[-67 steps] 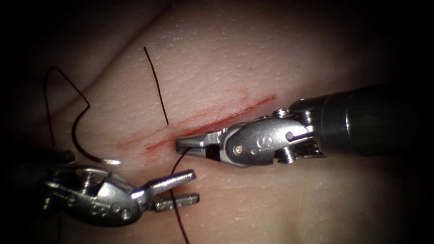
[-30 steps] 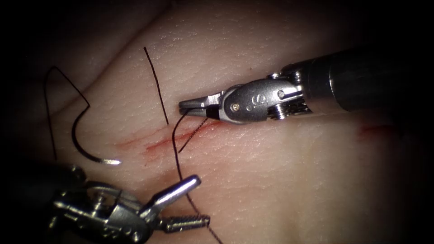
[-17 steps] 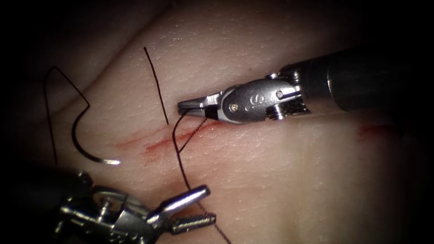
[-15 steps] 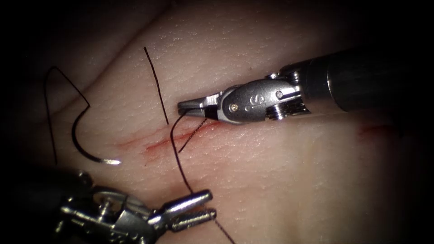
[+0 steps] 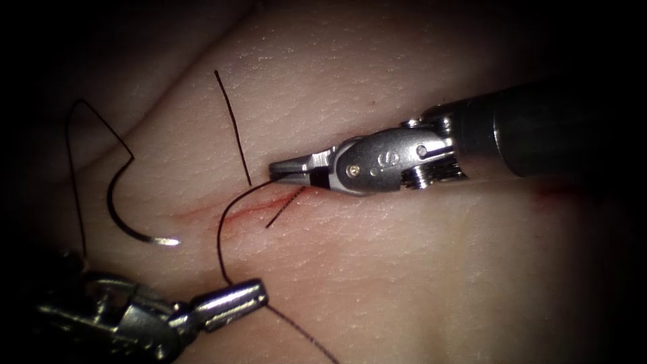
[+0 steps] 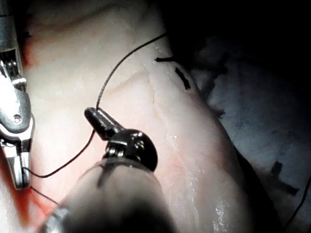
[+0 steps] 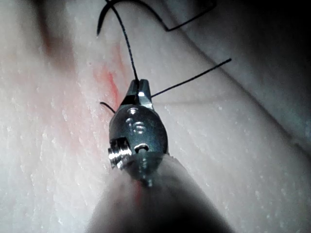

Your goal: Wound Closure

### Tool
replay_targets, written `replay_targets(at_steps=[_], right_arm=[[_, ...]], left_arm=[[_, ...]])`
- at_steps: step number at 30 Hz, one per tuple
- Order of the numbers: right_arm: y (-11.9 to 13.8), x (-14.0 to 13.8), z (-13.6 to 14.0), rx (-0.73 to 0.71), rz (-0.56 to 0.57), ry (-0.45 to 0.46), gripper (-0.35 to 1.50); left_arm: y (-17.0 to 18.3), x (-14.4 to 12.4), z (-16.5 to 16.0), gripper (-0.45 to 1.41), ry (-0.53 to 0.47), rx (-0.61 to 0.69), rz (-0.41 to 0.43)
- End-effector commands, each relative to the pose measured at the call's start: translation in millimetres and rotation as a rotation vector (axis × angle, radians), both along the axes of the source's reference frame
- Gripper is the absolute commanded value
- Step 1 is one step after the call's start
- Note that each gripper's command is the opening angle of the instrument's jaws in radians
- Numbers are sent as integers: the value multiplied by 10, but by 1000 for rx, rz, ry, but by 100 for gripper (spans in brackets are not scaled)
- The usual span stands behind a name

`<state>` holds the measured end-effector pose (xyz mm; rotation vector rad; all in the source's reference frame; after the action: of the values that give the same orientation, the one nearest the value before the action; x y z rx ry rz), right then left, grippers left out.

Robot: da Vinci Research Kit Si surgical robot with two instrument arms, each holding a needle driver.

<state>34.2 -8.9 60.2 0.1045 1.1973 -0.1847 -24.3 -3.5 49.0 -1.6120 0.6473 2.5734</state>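
My right tool (image 5: 280, 168) hovers just above the red cut (image 5: 202, 212) in the tissue (image 5: 404, 269), jaws shut on the dark thread (image 5: 220, 236). From there the thread bows leftward across the cut and down to my left tool (image 5: 236, 300), whose jaws are shut on it. The curved needle (image 5: 121, 219) lies free on the tissue left of the cut, held by neither tool, its tip bright. In the left wrist view the left tool (image 6: 96, 116) pinches the thread (image 6: 116, 68). The right wrist view has the right tool (image 7: 139, 90) gripping thread (image 7: 127, 48).
A straight thread end (image 5: 232, 128) lies on the tissue above the cut, and a short end (image 5: 283, 209) crosses it under the right tool. Thread from the needle's tail (image 5: 81, 108) loops up at far left. Red fluid stains the cut.
The right tool lifted off the cut with the thread. The left tool's jaws went from open to shut on the thread, then moved left, and the thread now bows leftward.
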Motion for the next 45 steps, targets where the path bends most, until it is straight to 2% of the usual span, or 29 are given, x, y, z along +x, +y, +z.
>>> replay_targets(at_steps=[1, 4, 10, 11, 12, 13, 14, 17, 23, 26, 29, 30, 32, 33, 37, 38, 40, 42, 43, 45], right_arm=[[-10, 3, 1, 0, -4, 6, -35], [-20, -8, -9, 15, -7, 20, -35], [-33, -25, -27, 80, -7, 27, -35], [-33, -26, -30, 109, 6, 27, 12], [-30, -28, -35, 155, 37, 33, 79], [-30, -28, -35, 155, 37, 33, 79], [-27, -30, -39, 178, 58, 42, 101], [-15, -36, -51, 224, 88, 57, 128], [10, -49, -63, 274, 98, 69, 138], [26, -51, -65, 284, 115, 85, 133], [40, -48, -61, 282, 157, 115, 110], [42, -45, -58, 280, 164, 118, 86], [42, -37, -50, 297, 86, 106, -12], [40, -30, -44, 299, 58, 84, -35], [34, -2, -17, 275, 49, 66, -35], [31, 11, 0, 258, 43, 68, -35], [31, 16, 8, 250, 41, 71, -35], [26, 29, 31, 241, 45, 69, -35], [26, 29, 31, 241, 45, 69, -35], [15, 35, 44, 249, 31, 78, -35]], left_arm=[[-6, -1, 4, -45, -13, 2, 14], [-10, 20, 2, -45, -18, -10, 49], [-9, 47, 14, -45, 13, -17, 51], [-9, 51, 19, -45, 21, -15, 57], [-9, 56, 26, -45, 35, -13, 59], [-9, 56, 26, -45, 35, -13, 59], [-10, 58, 30, -45, 47, -12, 58], [-16, 63, 39, -45, 63, -21, 65], [-23, 66, 39, -45, 73, -20, 73], [-25, 66, 35, -45, 81, -22, 75], [-25, 64, 33, -45, 89, -30, 76], [-25, 63, 32, -45, 90, -30, 75], [-24, 62, 32, -45, 91, -29, 74], [-24, 62, 32, -45, 91, -29, 73], [-23, 64, 32, -45, 94, -33, 76], [-22, 65, 31, -45, 95, -32, 75], [-22, 65, 31, -45, 95, -32, 75], [-22, 66, 31, -45, 96, -31, 74], [-22, 66, 31, -45, 96, -31, 74], [-19, 67, 30, -45, 88, -29, 80]])
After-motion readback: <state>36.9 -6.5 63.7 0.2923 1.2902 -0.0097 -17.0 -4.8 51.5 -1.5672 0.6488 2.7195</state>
